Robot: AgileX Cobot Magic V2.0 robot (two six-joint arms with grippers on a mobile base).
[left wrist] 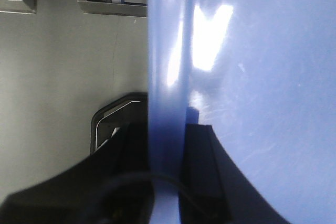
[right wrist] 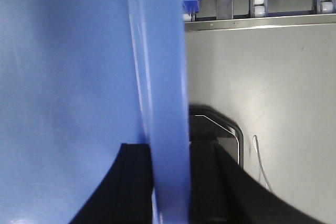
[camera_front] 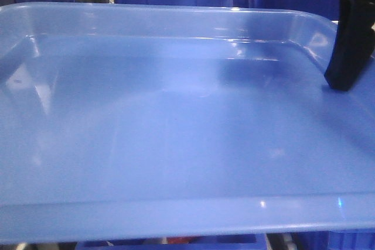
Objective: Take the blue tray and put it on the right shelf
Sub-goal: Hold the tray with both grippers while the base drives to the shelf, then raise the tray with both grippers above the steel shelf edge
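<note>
At opposite rims, clamping blue tray [camera_front: 176, 144] with left gripper [left wrist: 167, 148], right gripper [right wrist: 170, 156]; may slip off glossy edge if moved unevenly.

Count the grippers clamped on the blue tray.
2. Left gripper pinches a rim of the blue tray, seen in its wrist view; right gripper pinches the right rim.
</note>
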